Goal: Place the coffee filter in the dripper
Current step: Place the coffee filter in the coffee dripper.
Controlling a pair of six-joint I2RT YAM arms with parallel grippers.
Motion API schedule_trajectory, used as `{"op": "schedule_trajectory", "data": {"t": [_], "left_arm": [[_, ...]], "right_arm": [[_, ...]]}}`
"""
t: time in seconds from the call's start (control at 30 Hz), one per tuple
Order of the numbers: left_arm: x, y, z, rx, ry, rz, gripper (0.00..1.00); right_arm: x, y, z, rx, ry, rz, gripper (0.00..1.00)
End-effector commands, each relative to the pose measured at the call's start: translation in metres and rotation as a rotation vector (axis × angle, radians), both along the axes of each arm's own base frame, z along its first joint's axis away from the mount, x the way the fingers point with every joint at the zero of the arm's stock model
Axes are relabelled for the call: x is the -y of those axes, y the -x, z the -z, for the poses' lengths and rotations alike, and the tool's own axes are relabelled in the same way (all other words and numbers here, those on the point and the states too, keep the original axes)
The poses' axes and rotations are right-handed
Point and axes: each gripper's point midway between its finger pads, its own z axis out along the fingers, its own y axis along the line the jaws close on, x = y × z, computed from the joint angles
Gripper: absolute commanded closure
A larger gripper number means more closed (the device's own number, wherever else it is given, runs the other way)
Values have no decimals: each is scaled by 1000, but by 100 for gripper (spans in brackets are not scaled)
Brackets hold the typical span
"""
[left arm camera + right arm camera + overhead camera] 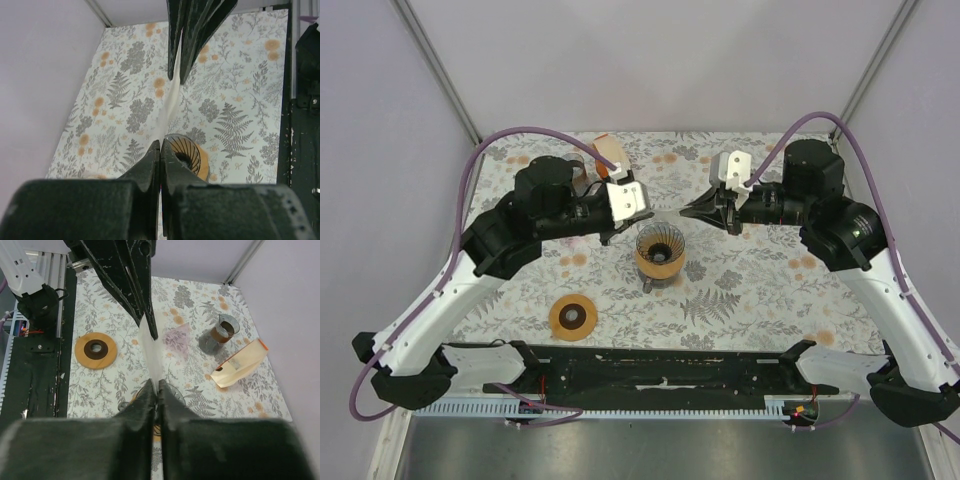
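Observation:
A white paper coffee filter [171, 102] hangs stretched between my two grippers, edge-on and high above the table. My left gripper [160, 145] is shut on one edge of it. My right gripper [158, 386] is shut on the opposite edge of the coffee filter [151, 347]. From above, the left gripper [648, 213] and right gripper [686, 211] face each other tip to tip. The dripper [660, 250], a ribbed glass cone with an orange collar, stands directly under them. In the left wrist view the dripper [189, 155] shows right behind my fingertips.
A wooden ring stand [573, 317] lies at the front left of the floral table cover [750, 290]. At the back left are a glass server [220, 334] and a tan bag of filters [241, 361]. The black base rail [650, 370] runs along the near edge.

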Motion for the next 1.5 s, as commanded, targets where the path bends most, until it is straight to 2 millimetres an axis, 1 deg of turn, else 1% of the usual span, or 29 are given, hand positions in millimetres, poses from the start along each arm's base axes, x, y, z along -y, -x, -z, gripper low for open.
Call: {"op": "schedule_trajectory", "data": {"t": [0.0,0.03,0.07,0.13,0.17,0.2,0.27,0.33,0.37,0.43,0.5,0.53,0.63,0.7,0.73,0.77,0.8,0.87,0.93,0.97,1.0,1.03,1.07,1.13,1.2,1.27,1.33,1.4,1.47], "left_arm": [[-39,-18,18,-73,-9,-216,98],[-42,-22,22,-68,-16,-239,98],[-45,-26,24,-58,-20,-267,98],[-48,-41,36,-41,-38,-334,98],[-49,-48,37,-21,-31,-366,98],[-50,-56,45,-9,-32,-400,98],[-57,-76,49,57,-5,-496,98],[-68,-90,53,118,3,-586,98],[-74,-97,50,154,21,-636,98],[-88,-102,55,214,24,-704,98],[-104,-105,55,254,37,-750,98],[-116,-107,55,268,48,-787,98],[-167,-112,57,245,117,-922,98],[-211,-99,49,219,204,-1017,98],[-230,-92,47,185,268,-1073,98],[-253,-81,42,176,317,-1138,98],[-270,-68,37,181,360,-1182,98],[-285,-47,37,187,385,-1213,98],[-281,-37,44,173,375,-1179,98],[-274,-36,52,158,346,-1139,98],[-269,-36,60,154,314,-1104,98],[-260,-35,68,149,289,-1047,98],[-256,-33,74,154,274,-1019,98],[-250,-29,88,188,217,-956,98],[-242,-21,98,250,161,-876,98],[-232,-13,106,332,106,-779,98],[-225,-6,103,453,90,-706,98],[-218,3,91,579,113,-642,98],[-210,13,86,672,132,-585,98]], "right_arm": [[13,-4,-35,77,-79,74,80],[13,-8,-32,68,-80,100,61],[14,-13,-29,57,-87,126,46],[16,-23,-21,29,-108,189,27],[17,-28,-19,8,-126,223,19],[19,-34,-18,-17,-146,266,13],[23,-41,-20,-101,-214,349,10],[28,-49,-21,-191,-298,442,7],[29,-51,-19,-258,-335,474,6],[28,-50,-15,-370,-384,506,6],[24,-43,-14,-464,-428,491,7],[20,-37,-13,-513,-452,469,8],[10,-30,-8,-619,-498,419,8],[1,-27,-4,-664,-498,387,3],[-8,-24,0,-673,-480,366,2],[-16,-22,3,-669,-461,350,2],[-22,-22,7,-664,-450,351,2],[-43,-21,13,-663,-433,334,2],[-67,-17,10,-676,-441,296,2],[-77,-16,6,-683,-444,282,2],[-93,-15,8,-695,-426,269,2],[-101,-14,5,-696,-417,267,2],[-110,-14,7,-698,-398,270,2],[-119,-19,11,-713,-373,299,4],[-125,-23,21,-752,-367,316,7],[-135,-20,33,-805,-374,299,11],[-149,-14,40,-849,-392,265,12],[-163,-10,49,-872,-383,255,12],[-173,-7,48,-889,-393,243,12]]}}
